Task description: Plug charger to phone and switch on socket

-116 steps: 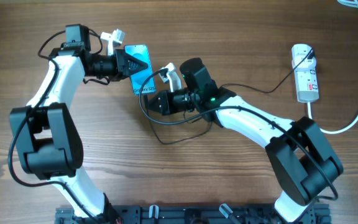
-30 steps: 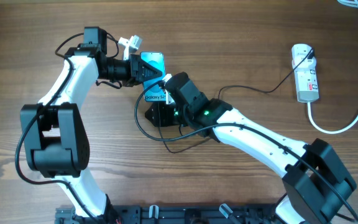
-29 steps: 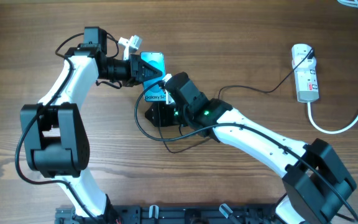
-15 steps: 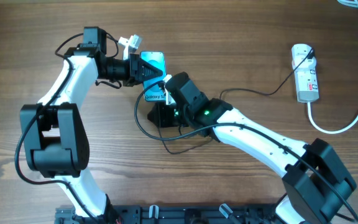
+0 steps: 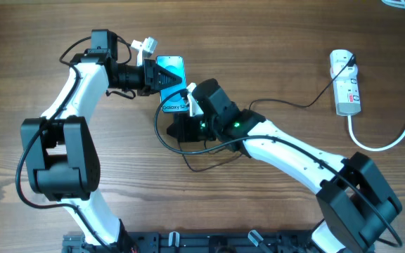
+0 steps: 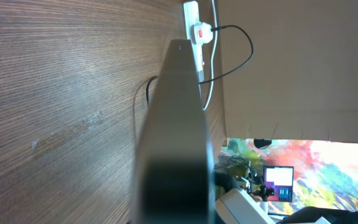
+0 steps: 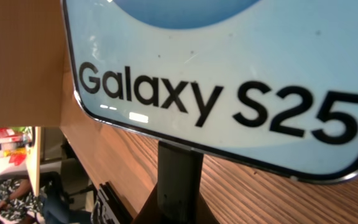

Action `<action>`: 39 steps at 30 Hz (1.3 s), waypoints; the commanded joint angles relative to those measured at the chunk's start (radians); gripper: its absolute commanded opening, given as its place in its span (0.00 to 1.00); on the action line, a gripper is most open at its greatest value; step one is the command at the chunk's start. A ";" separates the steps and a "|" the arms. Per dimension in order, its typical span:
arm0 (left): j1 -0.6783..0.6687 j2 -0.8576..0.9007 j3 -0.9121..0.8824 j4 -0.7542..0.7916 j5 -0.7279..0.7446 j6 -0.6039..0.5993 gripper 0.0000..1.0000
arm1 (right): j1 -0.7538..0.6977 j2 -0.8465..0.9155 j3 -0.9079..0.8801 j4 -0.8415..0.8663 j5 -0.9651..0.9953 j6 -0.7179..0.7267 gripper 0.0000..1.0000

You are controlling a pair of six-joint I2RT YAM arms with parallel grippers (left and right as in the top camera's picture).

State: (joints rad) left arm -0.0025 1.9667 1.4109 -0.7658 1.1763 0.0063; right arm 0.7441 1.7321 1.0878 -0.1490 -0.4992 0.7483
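Note:
The phone [image 5: 172, 83], cyan screen up with "Galaxy S25" text at its near end, is held off the table by my left gripper [image 5: 157, 75], which is shut on its far end. In the left wrist view the phone [image 6: 176, 118] shows edge-on between the jaws. My right gripper [image 5: 182, 125] is shut on the charger's black connector tip [image 7: 179, 174], which touches the phone's lower edge [image 7: 229, 106] below the text. The charger's thin black cable [image 5: 287, 103] runs to its plug [image 5: 350, 66] on the white socket [image 5: 346, 86] at the far right.
A thick white cord [image 5: 399, 137] trails from the socket round the table's right edge. Slack black cable [image 5: 202, 156] loops on the wood under my right arm. The socket also shows far off in the left wrist view [image 6: 194, 25].
Both grippers and the phone have shifted slightly toward me. The right gripper still holds the connector at the phone's lower edge.

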 commanded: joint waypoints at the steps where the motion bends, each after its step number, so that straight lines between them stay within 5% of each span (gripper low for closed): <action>1: -0.016 0.003 -0.005 -0.016 0.039 0.013 0.04 | -0.035 0.002 0.024 0.049 0.011 -0.015 0.05; 23: -0.016 0.003 -0.005 -0.024 0.040 0.013 0.04 | -0.112 0.002 0.028 0.209 0.008 -0.014 0.04; 24: -0.016 0.003 -0.005 -0.023 0.040 0.013 0.04 | -0.114 0.002 0.028 0.209 0.007 -0.016 0.14; 25: -0.016 0.003 -0.005 -0.023 0.044 0.013 0.04 | -0.119 0.002 0.028 0.202 -0.014 -0.029 0.74; 26: -0.016 0.003 -0.005 -0.023 0.047 0.013 0.04 | -0.130 0.002 0.028 0.183 -0.058 -0.073 1.00; 30: -0.006 0.003 -0.005 -0.027 0.070 0.013 0.04 | -0.257 -0.006 0.028 -0.020 -0.272 -0.218 1.00; 34: -0.014 0.003 -0.005 -0.055 0.271 0.082 0.04 | -0.361 -0.006 0.026 -0.024 -0.661 -0.366 1.00; 39: -0.074 0.003 -0.005 -0.060 0.401 0.174 0.04 | -0.333 -0.006 0.026 0.079 -0.758 -0.310 0.66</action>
State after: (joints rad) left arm -0.0334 1.9713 1.4067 -0.8303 1.4586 0.1139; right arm 0.3935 1.7451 1.0950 -0.1226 -1.1408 0.4198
